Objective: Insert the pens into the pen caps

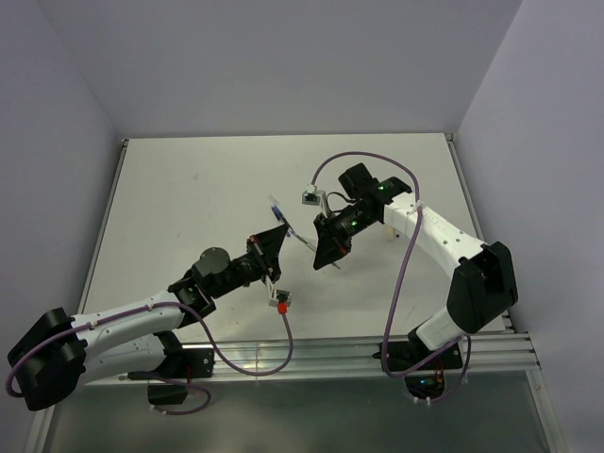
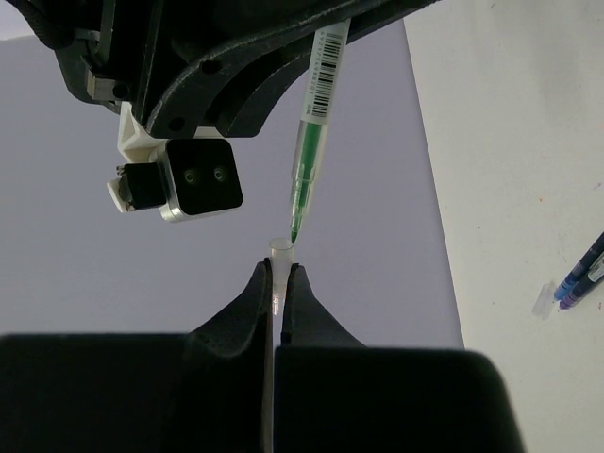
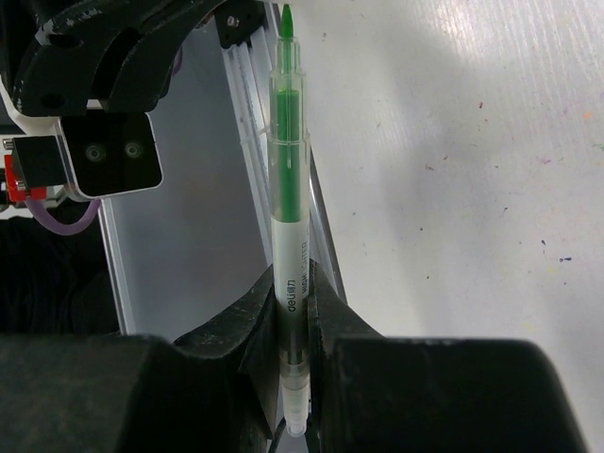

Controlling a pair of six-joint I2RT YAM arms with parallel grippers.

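A: How's the left end effector (image 2: 279, 288)?
B: Pinched tight on the pale cap (image 2: 279, 249); the right end effector (image 3: 291, 302) clamps the green-tipped pen (image 3: 286, 170).
A: The tip?
B: Just at the cap's mouth, held above the tabletop (image 2: 510, 142); a blue pen (image 2: 585, 272) lies there.

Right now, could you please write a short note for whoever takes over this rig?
Left pincer: shut on a clear cap, mouth facing the pen.
Right pincer: shut on the green pen, tip at the cap's mouth, not yet in.
Blue pen: lying loose on the table.
Done: both parts gripped and lined up.
Left: seat the green pen, then see to the blue one.
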